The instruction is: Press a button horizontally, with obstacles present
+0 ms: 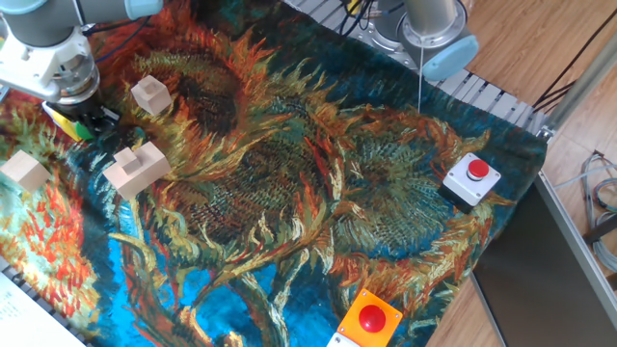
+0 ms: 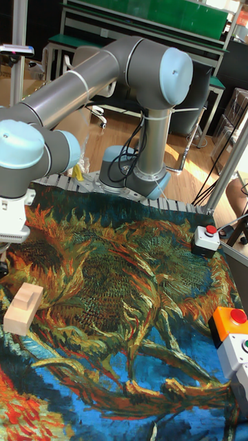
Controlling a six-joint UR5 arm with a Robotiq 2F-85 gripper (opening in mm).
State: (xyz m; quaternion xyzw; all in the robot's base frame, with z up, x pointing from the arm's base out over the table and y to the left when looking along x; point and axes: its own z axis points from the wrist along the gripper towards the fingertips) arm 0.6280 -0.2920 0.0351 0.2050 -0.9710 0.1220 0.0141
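Hiding most of button (image 1: pixel 60 121): gripper (image 1: pixel 92 123); fingers' state unclear.

My arm (image 2: pixel 89 72): silver-grey metal tube links; pale blue caps on the joints (image 2: pixel 176 74), rounded and smooth; base column (image 2: pixel 148 155) grey with a blue cap low on its side; black cables looped beside the base; wrist housing (image 1: pixel 43 67) white-grey, ribbed at its lower ring; the gripper (image 1: pixel 92 123) below it is black, its fingertips not clear to me.
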